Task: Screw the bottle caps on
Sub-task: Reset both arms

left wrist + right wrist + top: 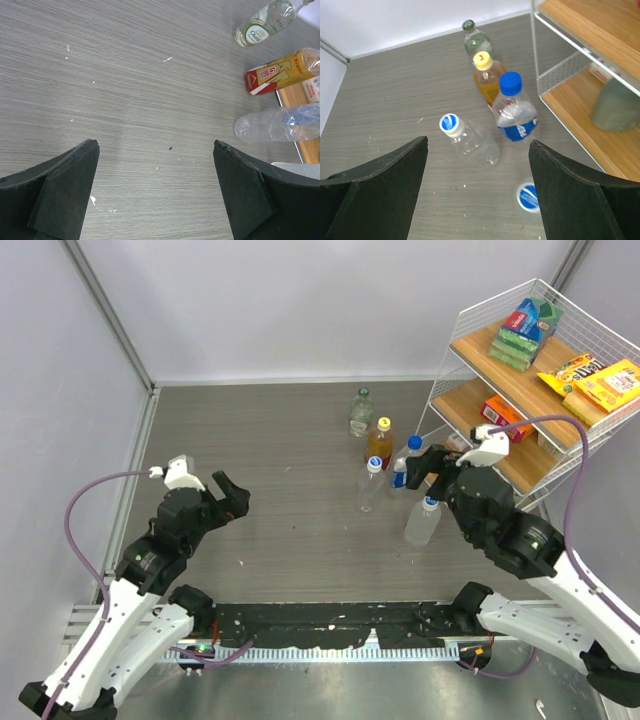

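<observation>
right hand [477,141] hangs spread wide and empty near the small upright plastic bottles [477,147], probably standing so round plastic caps [449,123] twist on from above. left hand [155,143] is released too.

Grey tabletop [290,440], white walls [300,300], wire shelf [470,345]

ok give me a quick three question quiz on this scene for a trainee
1. True or false: the left hand is open and empty.
2. Which colour is the cap on the amber bottle? A yellow, B white, C red.
3. How many bottles are on the table?
Key: 1 true; 2 A; 3 five.
</observation>
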